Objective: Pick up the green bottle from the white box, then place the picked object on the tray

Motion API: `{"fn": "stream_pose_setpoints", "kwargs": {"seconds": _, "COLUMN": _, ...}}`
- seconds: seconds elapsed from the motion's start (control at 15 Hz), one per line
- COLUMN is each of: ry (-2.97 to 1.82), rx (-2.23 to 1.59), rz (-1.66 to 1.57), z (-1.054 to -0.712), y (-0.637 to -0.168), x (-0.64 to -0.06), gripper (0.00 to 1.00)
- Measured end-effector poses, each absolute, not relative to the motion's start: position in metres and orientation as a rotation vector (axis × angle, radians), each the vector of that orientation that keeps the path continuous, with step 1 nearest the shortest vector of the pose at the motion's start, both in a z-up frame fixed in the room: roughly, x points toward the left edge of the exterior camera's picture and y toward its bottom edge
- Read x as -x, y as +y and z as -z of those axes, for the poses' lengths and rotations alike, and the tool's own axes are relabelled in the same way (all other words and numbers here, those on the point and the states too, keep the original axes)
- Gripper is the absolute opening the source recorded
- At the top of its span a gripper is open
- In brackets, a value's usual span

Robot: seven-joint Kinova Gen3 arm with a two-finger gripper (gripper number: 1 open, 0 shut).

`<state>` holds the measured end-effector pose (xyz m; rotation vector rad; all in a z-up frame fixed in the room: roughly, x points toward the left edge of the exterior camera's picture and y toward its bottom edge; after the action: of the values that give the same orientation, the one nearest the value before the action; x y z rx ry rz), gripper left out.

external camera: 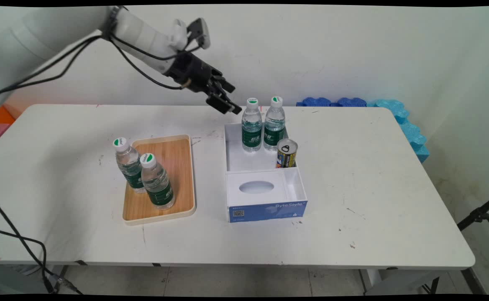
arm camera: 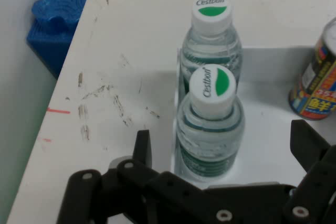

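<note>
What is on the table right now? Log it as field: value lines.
claw: open, holding nothing, in the air by the box's far left corner
nearest thing: left bottle in box, between the fingers in the hand view, untouched
box: white and blue, holding two bottles and a can
tray: wooden, holding two more bottles
table: white

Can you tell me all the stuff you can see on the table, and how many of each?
water bottles: four, clear with white-and-green caps; two in the box's far part, two on the tray
can: one, yellow-blue with silver top; in the box beside the bottles
box: one, white with blue front; table middle
tray: one, wooden; left of the box
foam pieces: blue; at the table's far right edge
table: one, white
gripper: one, black, open; above the box's far-left corner
</note>
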<state>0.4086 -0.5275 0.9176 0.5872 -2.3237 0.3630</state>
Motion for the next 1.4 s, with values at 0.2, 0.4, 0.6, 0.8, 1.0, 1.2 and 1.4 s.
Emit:
{"fn": "stream_pose_setpoints", "kwargs": {"seconds": 0.2, "ry": -2.347, "rx": -0.570, "rz": -0.361, "z": -0.902, "y": -0.541, "x": -0.398, "gripper": 1.00}}
{"fn": "stream_pose_setpoints", "kwargs": {"seconds": 0.4, "ry": -2.363, "rx": -0.558, "rz": -0.352, "z": -0.891, "y": -0.552, "x": -0.388, "gripper": 1.00}}
{"fn": "stream_pose_setpoints", "kwargs": {"seconds": 0.6, "ry": -2.376, "rx": -0.547, "rz": -0.339, "z": -0.882, "y": -0.561, "x": -0.380, "gripper": 1.00}}
{"fn": "stream_pose_setpoints", "kwargs": {"seconds": 0.8, "ry": -2.389, "rx": -0.535, "rz": -0.329, "z": -0.876, "y": -0.567, "x": -0.375, "gripper": 0.00}}
{"fn": "stream_pose_setpoints", "kwargs": {"seconds": 1.0, "ry": -2.408, "rx": -0.517, "rz": -0.325, "z": -0.873, "y": -0.569, "x": -0.374, "gripper": 0.00}}
{"fn": "stream_pose_setpoints", "kwargs": {"seconds": 1.2, "ry": -2.406, "rx": -0.514, "rz": -0.331, "z": -0.877, "y": -0.566, "x": -0.374, "gripper": 0.00}}
{"fn": "stream_pose_setpoints", "kwargs": {"seconds": 1.4, "ry": -2.373, "rx": -0.539, "rz": -0.343, "z": -0.896, "y": -0.556, "x": -0.378, "gripper": 0.00}}
